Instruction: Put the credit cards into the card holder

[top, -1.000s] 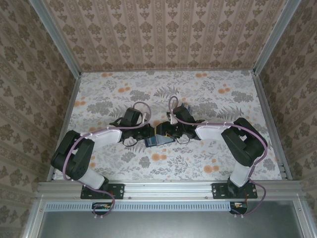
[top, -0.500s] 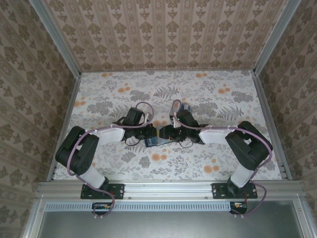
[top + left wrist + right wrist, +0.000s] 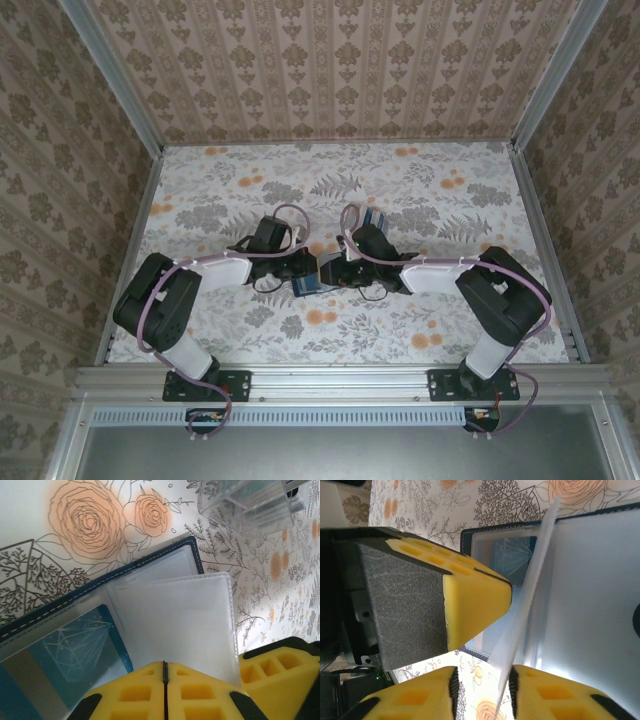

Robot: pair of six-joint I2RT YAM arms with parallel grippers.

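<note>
- Floral-printed table (image 3: 450, 200), closed in by wallpapered walls. Both arms reach to its middle, where the card holder (image 3: 307, 286) lies open beneath the two wrists.
- At the left gripper (image 3: 164, 667), I find the pads pressed together just beside a clear leaf of the card holder.
- One teal card (image 3: 75, 650) already sits in the pocket to the left of that leaf, against the navy cover.
- At the right gripper (image 3: 482, 692), the jaws stand narrow but not closed. The same clear leaf stands on edge in the gap between them. It runs close along one pad, though I cannot say for certain that it touches.
- Change over the last second, seen from overhead: the right arm has shifted only slightly, and the wrists still nearly meet over the holder. Its jaws have also come in from a wider stance.
- My reading is that the right side is closing to pinch the leaf, so that a pocket can be spread between the two grippers. This is preparation, not insertion.
- A clear box (image 3: 245, 502) stands on the table beyond the holder, apart from it. The coloured edges inside look like cards, but they are too blurred to confirm.
- Neither gripper carries a card, so I judge most of the task still ahead.
</note>
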